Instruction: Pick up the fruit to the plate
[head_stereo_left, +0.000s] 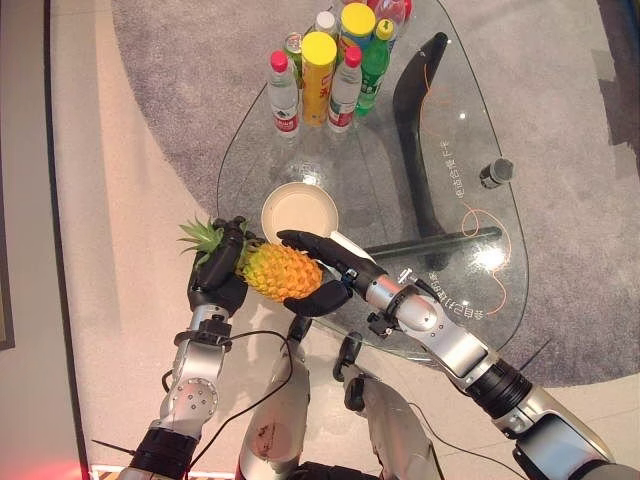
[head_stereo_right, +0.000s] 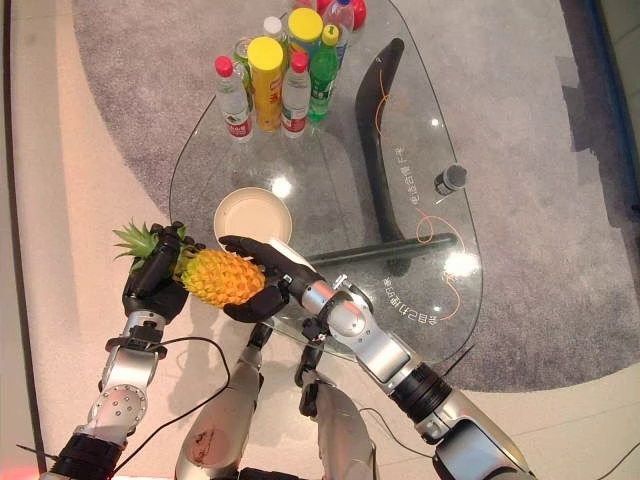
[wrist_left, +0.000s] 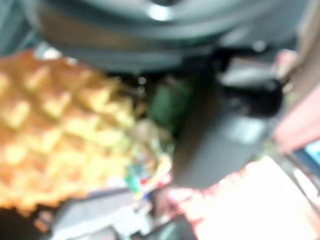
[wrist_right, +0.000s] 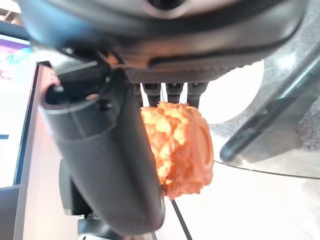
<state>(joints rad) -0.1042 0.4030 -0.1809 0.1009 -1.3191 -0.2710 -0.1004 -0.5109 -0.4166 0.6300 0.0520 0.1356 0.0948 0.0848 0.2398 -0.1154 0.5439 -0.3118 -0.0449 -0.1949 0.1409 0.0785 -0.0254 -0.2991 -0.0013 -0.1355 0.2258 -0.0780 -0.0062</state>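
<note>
Right robot hand (head_stereo_left: 322, 272) opening around the body of the pineapple (head_stereo_left: 281, 270): fingers curled over the top, thumb wrapped under the base end. Left robot hand (head_stereo_left: 220, 275) closed on the leafy crown end, fingers curled around the green leaves (head_stereo_left: 203, 238). Pineapple horizontal between both, in the air at the near edge of the table (head_stereo_left: 470, 160), just in front of the plate (head_stereo_left: 300, 212) and not touching it.

Crown partly hidden behind the left fingers; fruit's underside covered by the right thumb. In the right wrist view, only the flat butt end of the pineapple (wrist_right: 180, 150) visible past the thumb (fingers largely cut off). Left wrist view blurred, showing the yellow diamond-patterned rind (wrist_left: 60, 135).

Rind orange-yellow, knobbly, oval. Plate round, shallow, cream, plain inside. Table a clear glass top with rounded outline on a dark curved frame. Cluster of plastic bottles (head_stereo_left: 330, 65) upright at the far end, with red, yellow and green caps. Small dark cylindrical object (head_stereo_left: 496, 172) near the right edge. Grey carpet (head_stereo_left: 180, 100) beneath
</note>
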